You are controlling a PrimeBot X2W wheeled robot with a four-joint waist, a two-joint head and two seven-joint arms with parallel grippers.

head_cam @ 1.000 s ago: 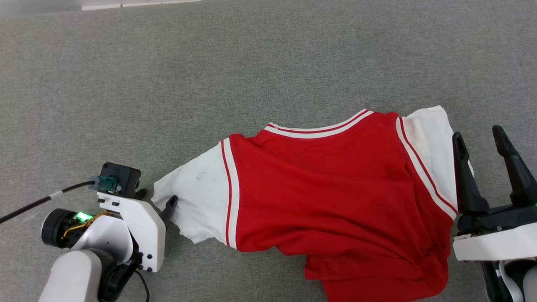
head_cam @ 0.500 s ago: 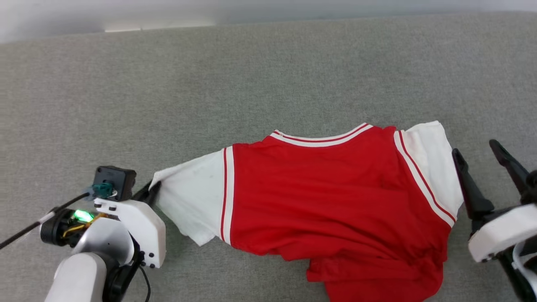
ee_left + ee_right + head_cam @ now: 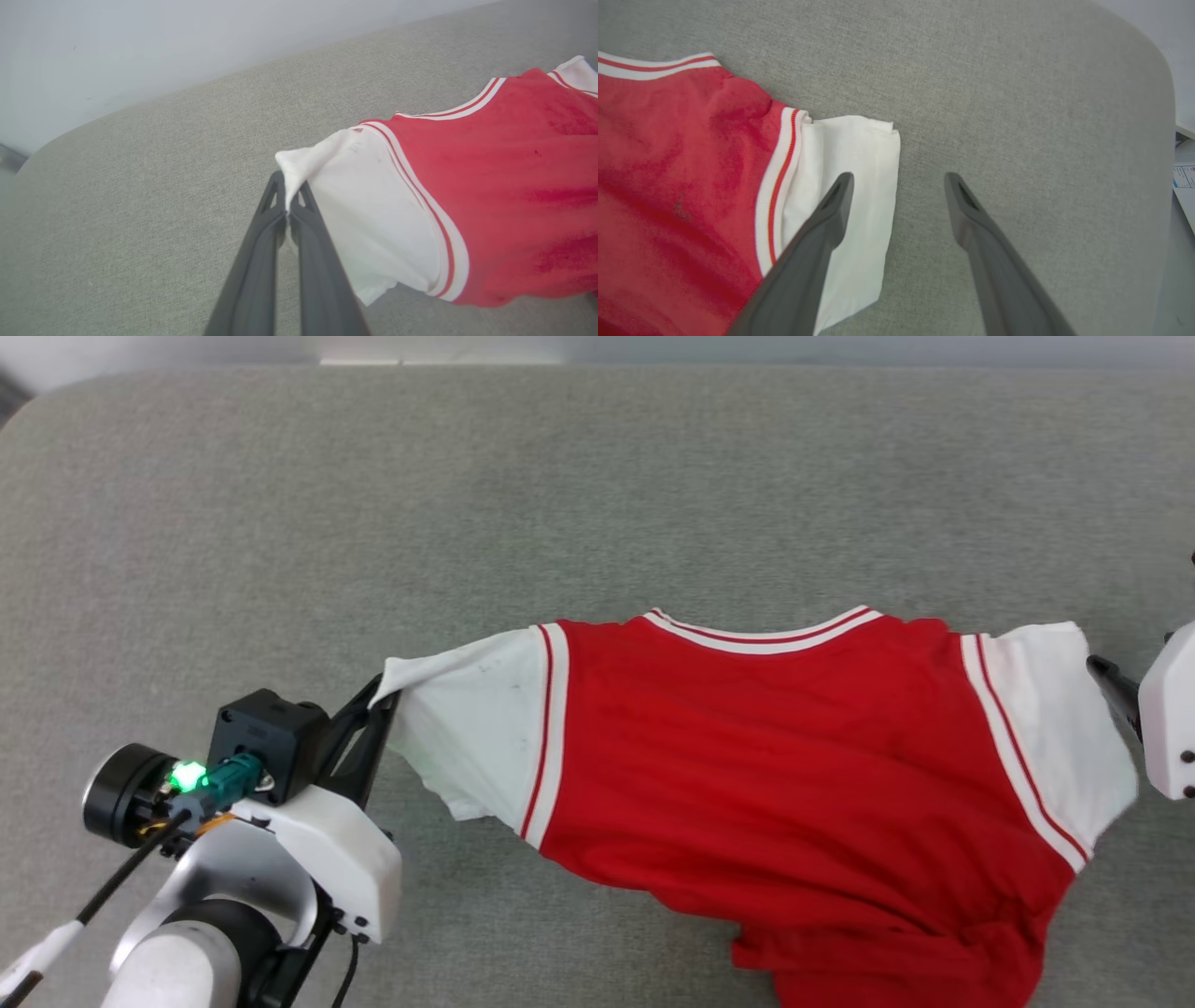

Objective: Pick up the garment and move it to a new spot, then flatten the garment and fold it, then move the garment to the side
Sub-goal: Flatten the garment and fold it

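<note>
Head view: the garment is seen lying on the grey mat, right of centre and low, with its collar turned to the far side and its red body cut off by the bottom edge. The left sleeve is drawn out to a point, and there its corner is pinched by the left gripper. In the left wrist view the two dark fingers are pressed together with white cloth caught at their tips, and the sleeve is raised off the mat at that end. The right sleeve is laid flat. In the right wrist view the right gripper is held wide apart at that sleeve's outer edge: one finger is placed over the white cloth, the other over bare mat, with nothing gripped. Whether the cloth is touched cannot be told. A pale wall is seen beyond the mat's rounded far edge.
</note>
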